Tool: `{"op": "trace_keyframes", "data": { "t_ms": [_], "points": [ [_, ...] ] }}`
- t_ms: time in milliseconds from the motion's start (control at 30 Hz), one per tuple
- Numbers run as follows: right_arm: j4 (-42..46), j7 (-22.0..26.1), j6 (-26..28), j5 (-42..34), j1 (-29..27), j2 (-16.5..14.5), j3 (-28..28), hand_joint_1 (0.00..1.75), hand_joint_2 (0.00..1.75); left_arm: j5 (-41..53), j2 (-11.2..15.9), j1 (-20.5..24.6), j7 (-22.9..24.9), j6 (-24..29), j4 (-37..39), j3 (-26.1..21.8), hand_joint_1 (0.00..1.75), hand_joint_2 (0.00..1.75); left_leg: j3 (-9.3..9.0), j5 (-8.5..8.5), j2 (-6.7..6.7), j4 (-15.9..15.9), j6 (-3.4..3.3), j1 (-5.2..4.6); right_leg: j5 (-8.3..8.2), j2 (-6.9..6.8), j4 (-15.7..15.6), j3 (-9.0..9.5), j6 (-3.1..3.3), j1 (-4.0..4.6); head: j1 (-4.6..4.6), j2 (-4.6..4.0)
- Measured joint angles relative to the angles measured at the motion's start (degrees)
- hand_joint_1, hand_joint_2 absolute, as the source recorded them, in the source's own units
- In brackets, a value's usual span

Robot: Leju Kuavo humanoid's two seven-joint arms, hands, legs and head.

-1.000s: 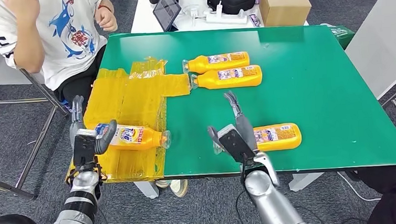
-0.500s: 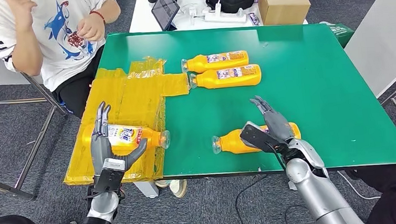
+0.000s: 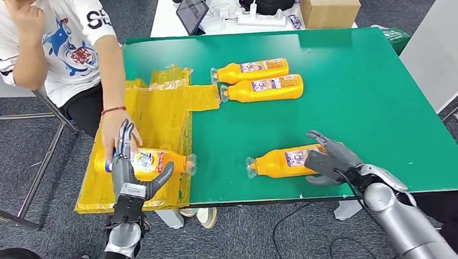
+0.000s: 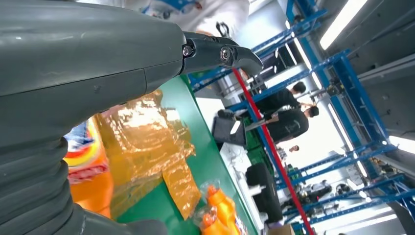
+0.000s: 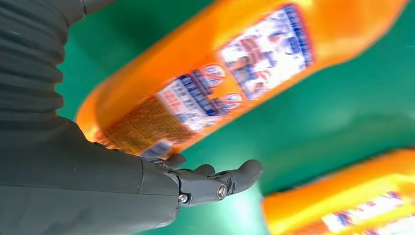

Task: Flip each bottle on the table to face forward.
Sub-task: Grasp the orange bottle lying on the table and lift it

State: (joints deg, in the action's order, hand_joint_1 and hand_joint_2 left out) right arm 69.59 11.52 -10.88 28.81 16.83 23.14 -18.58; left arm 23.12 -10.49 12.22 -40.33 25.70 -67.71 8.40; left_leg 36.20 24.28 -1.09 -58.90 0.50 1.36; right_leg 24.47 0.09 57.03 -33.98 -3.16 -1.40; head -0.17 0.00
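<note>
- Orange plastic bottles, four in all, lying on their sides three with caps pointing left and one right: two side by side far out on green tabletop point(image 3: 356, 66), upper bottle point(image 3: 250, 70) just beside lower bottle point(image 3: 261, 89), white labels up, judged already turned.
- Near-right orange bottle point(image 3: 283, 161) resting on the green surface close to the front edge, label showing on top; probably just turned.
- Right hand point(image 3: 332, 159) at that bottle's base end, fingers open, holding nothing; contact with the bottle hard to tell.
- Near-left orange bottle point(image 3: 146, 162) lying on yellow crinkled plastic sheet point(image 3: 153, 119), label partly up; likely the one left to finish.
- Left hand point(image 3: 129, 173) spread wide over it, gripping nothing.
- Person's hand point(image 3: 116, 132) reaching to the same bottle's base.
</note>
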Motion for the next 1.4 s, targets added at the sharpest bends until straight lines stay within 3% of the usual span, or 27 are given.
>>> {"op": "trace_keyframes", "data": {
  "t_ms": [233, 500, 667, 1000, 1033, 1067, 1167, 1200, 1267, 1400],
  "points": [
    [-2.0, -2.7, -1.3, 1.4, 0.5, 5.3, -1.5, 0.00, 1.75, -1.1, -0.2, 1.1, 0.0, -1.3, 2.8, 1.0, 0.00, 1.75, 0.00, 0.00, 0.00, 0.0, 0.00, 0.01, 0.00, 0.00, 0.0, 0.02, 0.00, 0.01, 0.01, 0.00],
    [-4.1, -4.2, -0.6, 3.1, 0.8, 7.0, -3.0, 0.00, 1.75, -1.5, -0.6, 1.3, 0.0, -1.7, 4.4, 1.1, 0.00, 1.75, 0.00, 0.00, 0.01, 0.0, 0.00, 0.01, 0.00, 0.00, 0.0, 0.00, -0.01, 0.01, -0.01, 0.00],
    [-6.6, -6.1, 1.5, 6.8, 2.1, 6.5, -3.8, 0.00, 1.75, -1.8, -0.7, 1.4, 0.1, -2.3, 5.1, 1.2, 0.00, 1.75, 0.01, 0.00, 0.02, 0.0, 0.00, 0.01, 0.00, 0.01, 0.0, 0.01, -0.01, 0.02, 0.01, 0.00],
    [-15.2, -5.0, 5.4, 11.5, 6.6, 2.1, -5.4, 0.00, 1.75, -2.9, -1.5, 2.2, 0.3, -3.6, 6.7, 1.3, 0.00, 1.75, -0.13, 0.00, 0.20, 0.0, 0.00, 0.03, -0.02, 0.08, 0.0, 0.06, 0.00, 0.04, 0.01, 0.00],
    [-15.9, -4.6, 5.9, 11.6, 6.8, 1.6, -5.4, 0.07, 1.75, -2.9, -1.5, 2.3, 0.4, -3.7, 6.9, 1.4, 0.00, 1.75, -0.16, 0.00, 0.22, 0.0, 0.00, 0.04, -0.02, 0.11, 0.0, 0.07, 0.00, 0.04, 0.01, 0.00],
    [-16.6, -4.3, 6.3, 11.7, 7.1, 1.1, -5.4, 0.24, 1.75, -2.9, -1.6, 2.3, 0.4, -3.8, 7.1, 1.4, 0.00, 1.75, -0.19, 0.00, 0.23, 0.0, 0.00, 0.04, -0.02, 0.13, 0.0, 0.09, 0.00, 0.04, 0.01, 0.00],
    [-18.0, -3.4, 7.4, 11.6, 7.6, 0.1, -5.4, 1.27, 1.75, -3.0, -1.8, 2.5, 0.4, -3.9, 7.6, 1.4, 0.00, 1.75, -0.26, 0.00, 0.27, 0.0, 0.00, 0.05, -0.02, 0.16, 0.0, 0.14, 0.00, 0.05, 0.02, 0.00],
    [-18.3, -2.9, 7.9, 11.5, 7.6, -0.2, -5.4, 1.54, 1.75, -3.1, -1.9, 2.5, 0.4, -4.0, 7.8, 1.4, 0.00, 1.75, -0.27, 0.00, 0.28, 0.0, 0.00, 0.05, -0.02, 0.18, 0.0, 0.14, 0.00, 0.05, 0.02, 0.00],
    [-18.6, -1.7, 9.3, 11.1, 7.5, -0.9, -5.3, 1.72, 1.75, -3.2, -1.9, 2.6, 0.4, -4.1, 8.0, 1.4, 0.00, 1.75, -0.30, 0.00, 0.34, 0.0, 0.00, 0.05, -0.03, 0.22, 0.0, 0.15, 0.00, 0.05, 0.02, 0.00],
    [-18.7, 0.9, 10.3, 10.3, 6.8, -2.0, -4.4, 1.75, 1.75, -3.5, -2.0, 2.7, 0.4, -4.6, 8.3, 1.5, 0.00, 1.75, -0.36, 0.00, 0.49, 0.0, 0.00, 0.05, -0.04, 0.27, 0.0, 0.17, 0.00, 0.05, 0.01, 0.00]
  ]
}}
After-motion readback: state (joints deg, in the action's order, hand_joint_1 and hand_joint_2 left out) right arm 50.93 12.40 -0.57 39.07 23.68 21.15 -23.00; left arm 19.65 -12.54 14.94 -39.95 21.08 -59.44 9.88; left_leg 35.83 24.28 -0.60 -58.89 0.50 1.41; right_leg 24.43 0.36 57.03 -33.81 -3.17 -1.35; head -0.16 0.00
